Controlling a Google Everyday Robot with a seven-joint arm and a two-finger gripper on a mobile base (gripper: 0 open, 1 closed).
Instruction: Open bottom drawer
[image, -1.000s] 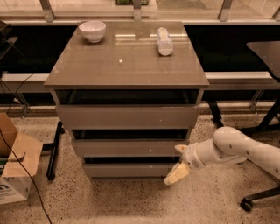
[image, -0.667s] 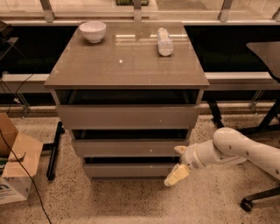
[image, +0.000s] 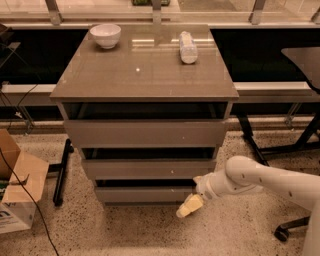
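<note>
- Hand has shifted slightly left and down since the earlier frame; cabinet, bowl and bottle have not moved.
- Camera view: the hand sits low at the right end of the drawer, just in front of its right corner, with a yellowish tip pointing down-left toward the floor.
- The hand is open; cannot tell whether it touches the drawer front.
- White arm reaches in from the right edge, low over the speckled floor.
- The drawer is the lowest and narrowest of the three grey-brown fronts on the cabinet, with a dark gap above it, below the mid-width front.
- Counter on the cabinet carries a white bowl at back left and a pale bottle lying on its side at back right, well apart.
- Cardboard box on the floor at left, flaps open.
- Chair base with a caster at lower right.
</note>
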